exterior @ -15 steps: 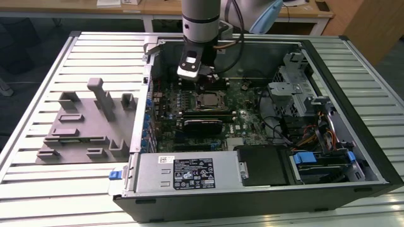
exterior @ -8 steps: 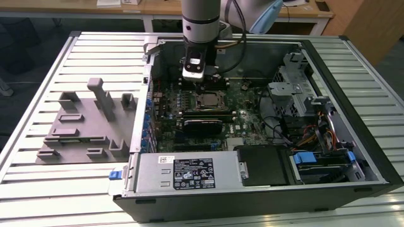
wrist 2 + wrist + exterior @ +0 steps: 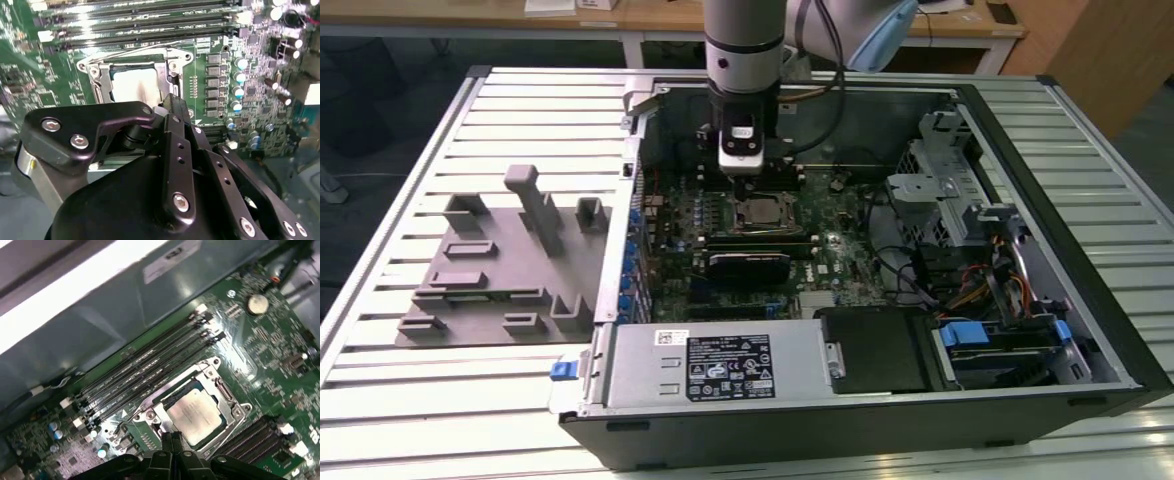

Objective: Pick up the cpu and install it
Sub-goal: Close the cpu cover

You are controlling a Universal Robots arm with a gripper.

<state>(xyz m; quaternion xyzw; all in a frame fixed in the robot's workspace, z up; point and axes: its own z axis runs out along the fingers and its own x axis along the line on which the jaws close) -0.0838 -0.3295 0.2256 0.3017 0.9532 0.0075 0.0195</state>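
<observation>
The small flat square cpu with its shiny silver top (image 3: 195,414) lies in the motherboard's dark square socket, inside the bare metal frame (image 3: 229,396). It is not at the grey moulded tray (image 3: 494,270), which sits well apart at the exterior view's left, outside the open black computer case (image 3: 1107,330). In the exterior view the chip (image 3: 765,211) shows just below the black gripper (image 3: 750,185), and the arm stands upright over the green board (image 3: 270,350).

In the first wrist view the gripper (image 3: 172,436) has its two dark fingers pressed together with nothing pinched between them. The tips hang over the socket's edge, just beside the chip. I cannot tell whether they touch the frame.

I judge the placing done and the work now at the seating stage. To do this well I would watch the darker rim around the silver top. An even band on all sides would mean it lies flat, and any tilt would mean I stop. I would keep the closed tips off the lid itself and let any contact fall on the metal frame. Moves should be slow and straight along the arm's axis — no sideways drag near the long black memory slots (image 3: 150,365). The second wrist view, where the chip (image 3: 131,85) shines past the gripper (image 3: 167,100), is my check for clearance.
</observation>
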